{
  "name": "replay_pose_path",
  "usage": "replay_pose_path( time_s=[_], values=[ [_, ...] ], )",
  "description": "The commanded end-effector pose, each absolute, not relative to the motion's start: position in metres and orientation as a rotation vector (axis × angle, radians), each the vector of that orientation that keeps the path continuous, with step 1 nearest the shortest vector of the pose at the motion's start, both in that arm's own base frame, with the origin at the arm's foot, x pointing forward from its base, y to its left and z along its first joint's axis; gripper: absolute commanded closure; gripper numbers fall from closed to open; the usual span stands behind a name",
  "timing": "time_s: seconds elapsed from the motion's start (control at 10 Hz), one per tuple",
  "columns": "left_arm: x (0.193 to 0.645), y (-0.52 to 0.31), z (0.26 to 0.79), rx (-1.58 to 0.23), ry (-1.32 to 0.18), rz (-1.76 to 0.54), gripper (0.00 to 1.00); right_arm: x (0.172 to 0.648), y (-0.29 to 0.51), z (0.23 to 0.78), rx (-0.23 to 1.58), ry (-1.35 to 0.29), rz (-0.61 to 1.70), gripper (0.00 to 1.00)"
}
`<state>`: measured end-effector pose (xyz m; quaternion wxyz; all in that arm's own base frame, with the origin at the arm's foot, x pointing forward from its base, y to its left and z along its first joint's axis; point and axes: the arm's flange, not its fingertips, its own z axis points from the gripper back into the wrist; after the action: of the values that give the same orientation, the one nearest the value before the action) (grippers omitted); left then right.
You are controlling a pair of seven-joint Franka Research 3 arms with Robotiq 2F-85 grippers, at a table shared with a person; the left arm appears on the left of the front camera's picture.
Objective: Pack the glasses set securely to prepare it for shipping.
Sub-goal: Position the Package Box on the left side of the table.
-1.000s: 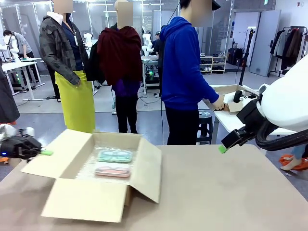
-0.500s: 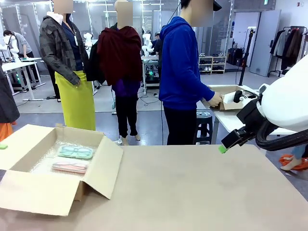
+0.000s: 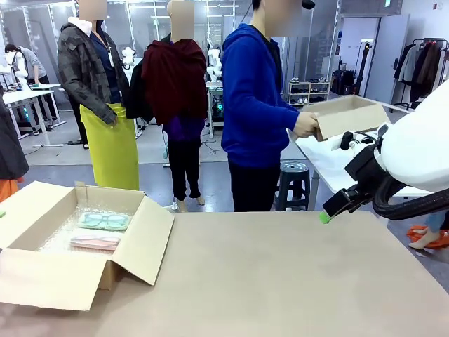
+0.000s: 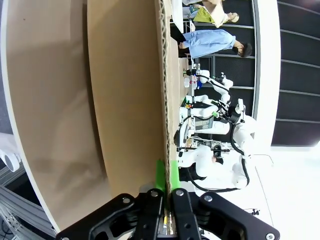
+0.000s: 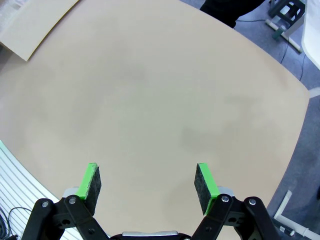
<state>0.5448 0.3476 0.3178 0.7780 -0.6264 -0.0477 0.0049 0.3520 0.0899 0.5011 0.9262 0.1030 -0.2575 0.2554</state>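
The glasses set lies inside an open brown cardboard box point(image 3: 49, 277) at the table's left: a clear case with mint-green glasses point(image 3: 104, 220) behind a clear case with pink glasses point(image 3: 95, 243), both on bubble wrap. In the left wrist view my left gripper point(image 4: 166, 172) is shut on the edge of one box flap point(image 4: 125, 100), its green pads pinching the cardboard. My right gripper point(image 5: 147, 182) hangs open over bare tabletop with nothing between its fingers. In the front view its green pad point(image 3: 324, 217) shows at the right, far from the box.
A person in a blue hoodie point(image 3: 252, 105) stands at the far side holding a second cardboard box point(image 3: 347, 116) in the air. The brown table point(image 3: 280, 281) stretches right of the open box. A white side table point(image 3: 330, 172) stands behind at right. Other people stand farther back.
The open box with both cases has slid left across the table, held by my left gripper. The person lifted the second box off the side table. My right arm stayed still.
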Motion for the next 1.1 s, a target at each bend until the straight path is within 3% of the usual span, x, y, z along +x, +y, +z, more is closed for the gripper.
replay_pose_path(
  time_s=[0.0,0.6,0.7,0.8,0.9,1.0],
  values=[
    [0.5429,0.3494,0.3168,-1.353,-0.102,0.015,0.98,0.3492,0.0929,0.5011,0.206,-0.520,0.507,0.06],
    [0.5441,0.3487,0.3149,-1.356,-0.101,0.014,0.98,0.3492,0.0929,0.5011,0.206,-0.520,0.507,0.06],
    [0.5407,0.3508,0.3160,-1.330,-0.110,0.002,0.65,0.3492,0.0929,0.5011,0.206,-0.520,0.507,0.06],
    [0.5405,0.3530,0.3168,-1.316,-0.112,0.015,0.63,0.3492,0.0929,0.5011,0.206,-0.520,0.507,0.06],
    [0.5394,0.3539,0.3192,-1.312,-0.118,0.002,0.31,0.3492,0.0929,0.5011,0.206,-0.520,0.507,0.06],
    [0.5390,0.3548,0.3206,-1.308,-0.121,0.000,0.59,0.3492,0.0929,0.5011,0.206,-0.520,0.507,0.06]
  ],
)
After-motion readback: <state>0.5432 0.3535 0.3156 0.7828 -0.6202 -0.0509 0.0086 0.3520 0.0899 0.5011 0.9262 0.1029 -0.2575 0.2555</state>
